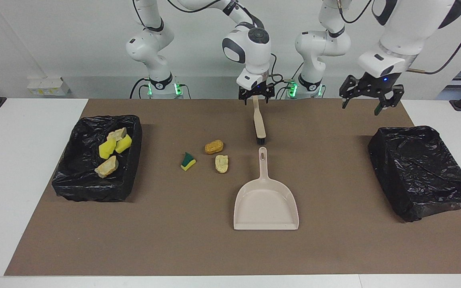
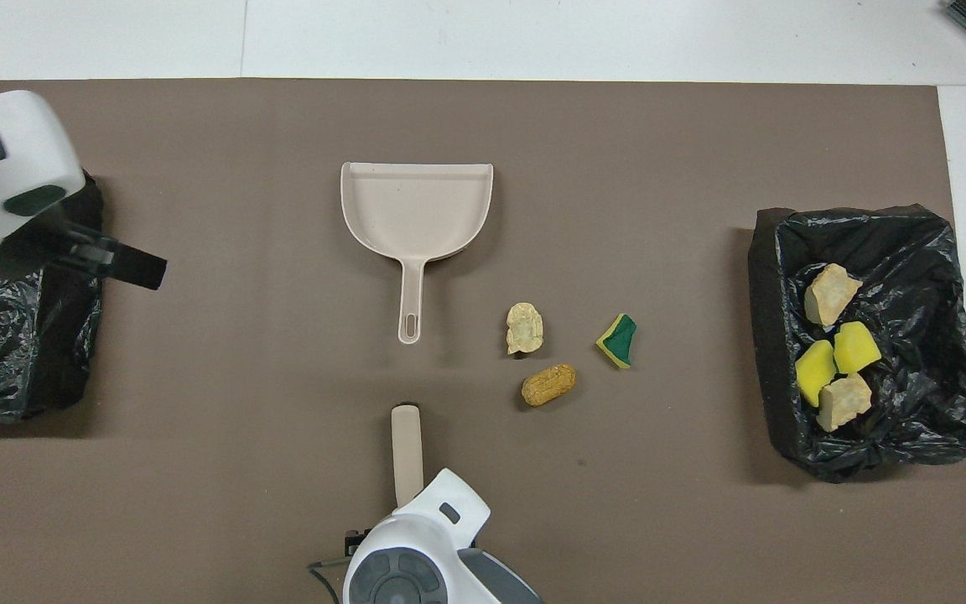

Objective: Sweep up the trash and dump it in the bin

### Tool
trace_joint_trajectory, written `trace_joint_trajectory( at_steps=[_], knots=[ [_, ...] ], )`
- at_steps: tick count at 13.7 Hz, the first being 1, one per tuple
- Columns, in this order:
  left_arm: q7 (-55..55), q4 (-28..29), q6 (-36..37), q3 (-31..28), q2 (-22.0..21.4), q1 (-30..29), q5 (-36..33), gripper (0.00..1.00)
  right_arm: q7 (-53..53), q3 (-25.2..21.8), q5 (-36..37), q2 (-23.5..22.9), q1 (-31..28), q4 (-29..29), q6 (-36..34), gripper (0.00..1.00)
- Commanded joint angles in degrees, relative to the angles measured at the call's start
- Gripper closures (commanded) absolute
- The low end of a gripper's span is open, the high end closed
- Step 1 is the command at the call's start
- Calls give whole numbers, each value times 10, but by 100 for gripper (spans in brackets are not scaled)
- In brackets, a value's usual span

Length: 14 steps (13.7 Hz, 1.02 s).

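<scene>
Three pieces of trash [image 1: 213, 147] lie loose on the brown mat [image 1: 174, 248]: an orange lump, a pale lump [image 1: 221, 163] just beside it and a little farther from the robots, and a green-faced sponge bit [image 1: 188, 161] toward the right arm's end of the table. Four more, two yellow and two tan, I can see sitting in the open bin [image 1: 94, 193] at that same end, lined with black plastic.

I've got the beige dustpan [image 1: 265, 206] flat on the mat in the middle, handle pointing at the robots, nothing touching it. The loose pieces are beside that handle, clear of the pan. The brush [image 1: 259, 124] lies in line with the handle and nearer to the robots, bristle end close to the handle tip.

My right gripper [image 1: 255, 97] is over the brush's handle end with its fingers spread wide. They don't touch the wood. The left gripper [image 1: 370, 102] hangs in the air over the mat by the black-wrapped box [image 1: 422, 172] at the left arm's end, jaws wide and holding nothing.
</scene>
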<state>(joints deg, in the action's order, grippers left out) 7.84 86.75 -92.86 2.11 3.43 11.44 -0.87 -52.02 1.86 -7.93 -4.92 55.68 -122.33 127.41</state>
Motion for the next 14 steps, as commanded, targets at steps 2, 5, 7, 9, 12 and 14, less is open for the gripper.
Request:
trace_joint_trajectory(
  at_steps=[2,5,7,9,12,14],
  knots=[
    [-61,-1,-64,-6,61,49,-14,0,-53,-2,-2,7,28,-48,56,15],
    [-136,-2,-129,-6,120,102,-13,0,-54,-2,-2,6,30,-49,57,30],
    [-206,-10,-184,-3,166,107,-7,0,-53,-2,-2,8,33,-53,53,46],
    [-227,-6,-218,-1,180,133,-7,0,-50,-2,-2,8,32,-56,53,65],
    [-244,38,-246,0,184,152,-6,0,-34,-2,-3,3,22,-53,45,100],
    [-261,80,-283,0,175,160,-6,0,-37,-4,-2,1,17,-40,7,100]
  ],
)
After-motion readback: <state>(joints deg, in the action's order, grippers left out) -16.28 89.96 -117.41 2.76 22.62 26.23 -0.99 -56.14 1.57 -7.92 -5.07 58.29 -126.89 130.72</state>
